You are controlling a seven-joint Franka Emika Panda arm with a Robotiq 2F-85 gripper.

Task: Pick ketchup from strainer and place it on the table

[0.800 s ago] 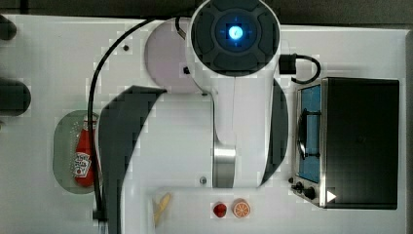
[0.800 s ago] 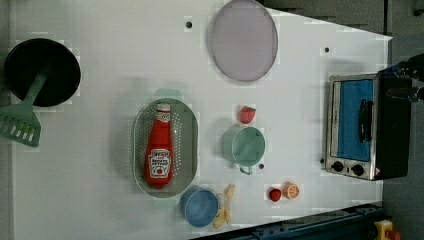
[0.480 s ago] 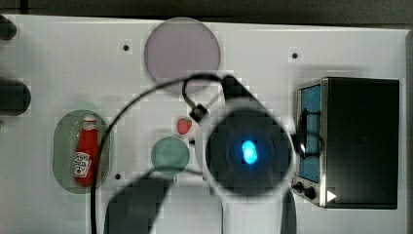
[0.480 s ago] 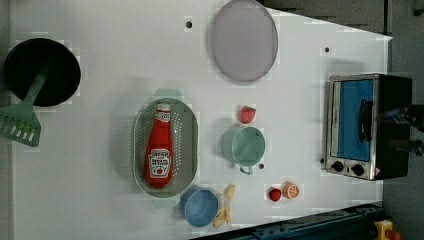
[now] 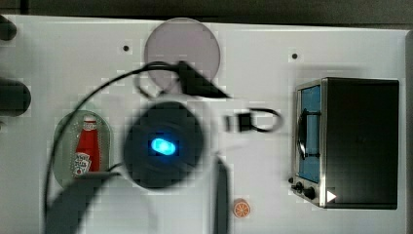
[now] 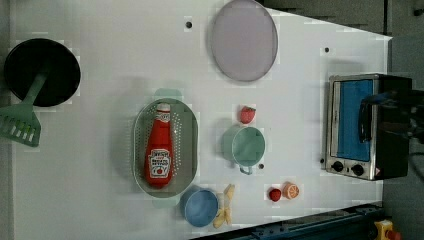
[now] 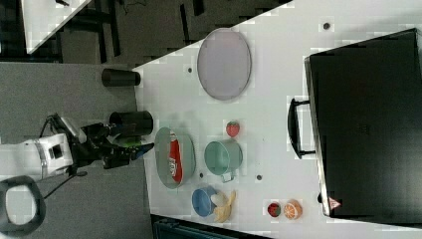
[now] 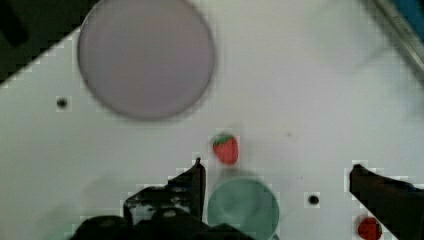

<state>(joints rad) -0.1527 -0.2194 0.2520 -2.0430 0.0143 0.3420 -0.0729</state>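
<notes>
Large flat white tabletop point(image 6: 100, 60) carries everything. I take the pale mint-green oval perforated plastic strainer point(image 6: 188, 132) as landmark: small red squeeze ketchup bottle with white cap point(image 6: 160, 150) lies flat inside it, lengthwise, since it only fits that way. Round teal-green cup point(image 8: 243, 209) sits beside the strainer. My gripper point(image 8: 275, 172) hangs above that cup, fingers spread wide, empty, ready for the reach.

Bright even overhead light, white table point(image 6: 100, 200) slightly washed out, soft faint shadows, blocky pixelation, arm point(image 5: 163, 146) blurred close to the lens.
</notes>
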